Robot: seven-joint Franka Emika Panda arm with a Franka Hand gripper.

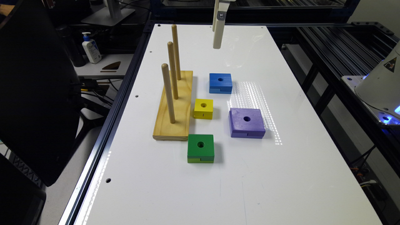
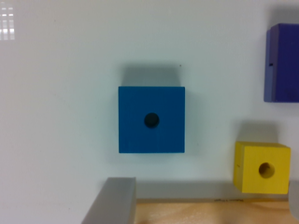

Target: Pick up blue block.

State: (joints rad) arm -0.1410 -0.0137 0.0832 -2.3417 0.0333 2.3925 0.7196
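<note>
- Closest to the wrist camera is a grey finger (image 2: 112,200) of the end effector (image 2: 201,198). A sliver of the other finger sits far across the frame, so the jaws stand wide, with nothing held.
- The blue block (image 2: 151,120) lies flat on the worktop (image 1: 281,172), just off the peg base (image 1: 175,109) near its far end, apart from it and from every other block.
- It looks like a rigid, light, painted wooden piece. That would make it unlikely to deform or break, though the smooth faces may slip a little.
- Best hold, I judge: two opposite flat sides, centred and squared to the jaws, avoiding the notched side.
- Outward from the base: the yellow block (image 1: 203,108) sits beside its middle, the purple block (image 1: 247,122) further out, and the green block (image 1: 200,148) at the near corner.
- The wrist view shows the block's top and hole from straight above, nearly centred.
- The exterior view adds the side notch, the pegs and the end effector (image 1: 217,37) hanging well above the worktop, roughly over the block.
</note>
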